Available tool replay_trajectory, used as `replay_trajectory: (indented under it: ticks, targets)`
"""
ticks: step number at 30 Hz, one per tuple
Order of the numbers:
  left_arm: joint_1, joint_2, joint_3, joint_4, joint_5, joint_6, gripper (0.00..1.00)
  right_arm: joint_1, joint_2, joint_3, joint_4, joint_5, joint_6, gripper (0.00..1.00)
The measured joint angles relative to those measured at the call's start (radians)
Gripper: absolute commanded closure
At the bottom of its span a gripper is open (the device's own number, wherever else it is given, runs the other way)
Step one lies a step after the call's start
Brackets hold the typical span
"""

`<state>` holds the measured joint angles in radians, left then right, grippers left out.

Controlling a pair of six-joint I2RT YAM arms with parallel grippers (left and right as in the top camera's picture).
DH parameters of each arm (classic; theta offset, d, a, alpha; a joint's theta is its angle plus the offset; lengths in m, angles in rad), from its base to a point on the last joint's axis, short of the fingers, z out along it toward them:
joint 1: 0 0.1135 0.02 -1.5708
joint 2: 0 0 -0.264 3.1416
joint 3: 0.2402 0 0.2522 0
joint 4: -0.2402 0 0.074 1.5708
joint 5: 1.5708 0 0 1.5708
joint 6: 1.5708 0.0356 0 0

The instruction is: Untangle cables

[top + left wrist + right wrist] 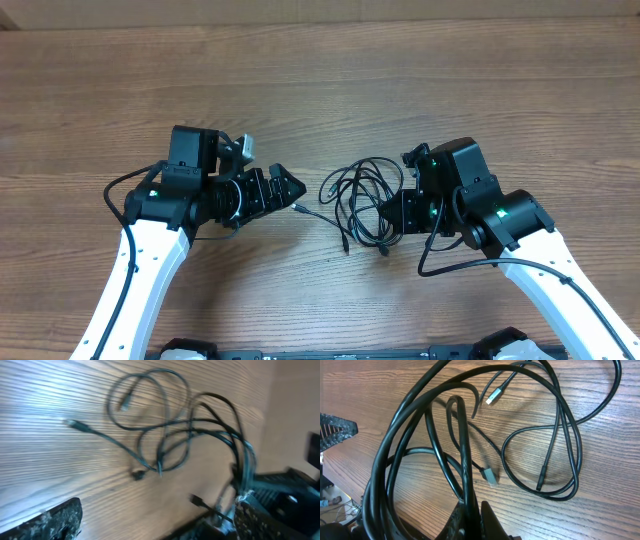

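The cables [358,197] are thin black cords hanging in a looped tangle from my right gripper over the wooden table between the two arms. My right gripper [388,212] is at the tangle's right edge. In the right wrist view it [474,515] is shut on one strand of the cables [464,455], with other loops draped beside it. Silvery plug ends [492,396] hang loose over the wood. My left gripper [296,188] is open and empty just left of the tangle, near a loose plug end [297,208]. The left wrist view shows its open jaws [157,512] facing the cables [191,425].
The wooden table [320,80] extends bare behind and to both sides of the arms. Thicker black wires run along both arms. The right arm's body [290,490] shows behind the tangle in the left wrist view.
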<state>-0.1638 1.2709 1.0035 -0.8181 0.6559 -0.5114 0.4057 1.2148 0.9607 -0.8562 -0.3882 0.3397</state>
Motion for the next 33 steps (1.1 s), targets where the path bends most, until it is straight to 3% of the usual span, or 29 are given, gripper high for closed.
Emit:
replay_trajectory:
  ticks: [5, 15, 28, 33]
  targets:
    - [-0.011, 0.0, 0.0, 0.072, 0.126, 0.014, 0.14, 0.0, 0.0, 0.0, 0.011, 0.0, 0.0, 0.96]
    - [-0.185, 0.0, 0.0, 0.202, 0.165, -0.114, 0.55, 0.0, 0.0, 0.0, 0.018, 0.0, 0.0, 0.96]
    - [-0.311, 0.0, 0.0, 0.228, 0.038, -0.22, 0.61, 0.0, 0.0, 0.0, 0.018, -0.013, 0.0, 0.96]
    - [-0.334, 0.0, 0.0, 0.228, -0.006, -0.238, 0.78, 0.0, 0.0, 0.0, 0.031, -0.043, 0.0, 0.96]
